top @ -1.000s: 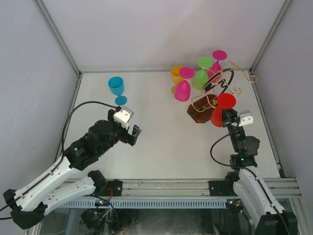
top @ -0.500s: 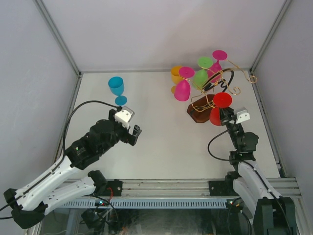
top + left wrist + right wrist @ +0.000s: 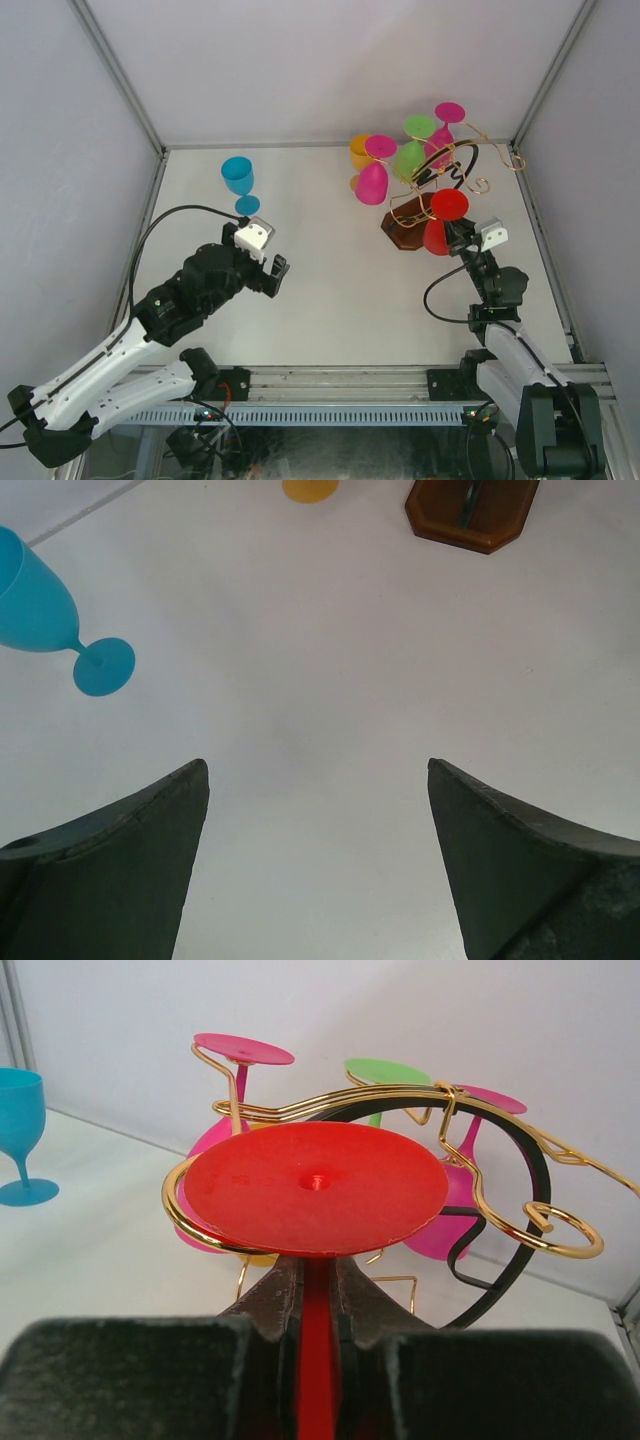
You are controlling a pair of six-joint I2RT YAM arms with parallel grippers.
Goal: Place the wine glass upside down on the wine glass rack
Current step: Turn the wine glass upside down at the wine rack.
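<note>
My right gripper (image 3: 456,232) (image 3: 318,1290) is shut on the stem of a red wine glass (image 3: 447,206) (image 3: 316,1186), held upside down with its round foot on top. The foot sits over a curled gold arm of the wine glass rack (image 3: 440,185) (image 3: 480,1175), a gold wire stand with a black loop on a dark wooden base (image 3: 403,236) (image 3: 470,512). The red bowl (image 3: 434,238) hangs below. My left gripper (image 3: 272,272) (image 3: 318,810) is open and empty over the table, left of centre.
Pink (image 3: 373,184), green (image 3: 410,160) and magenta glasses hang upside down on the rack. An orange glass (image 3: 360,152) stands behind it. A blue wine glass (image 3: 238,176) (image 3: 40,600) stands upright at the back left. Walls close the sides.
My right gripper has carried the red glass slightly left, still by the rack's gold arm. The left arm has not moved.
</note>
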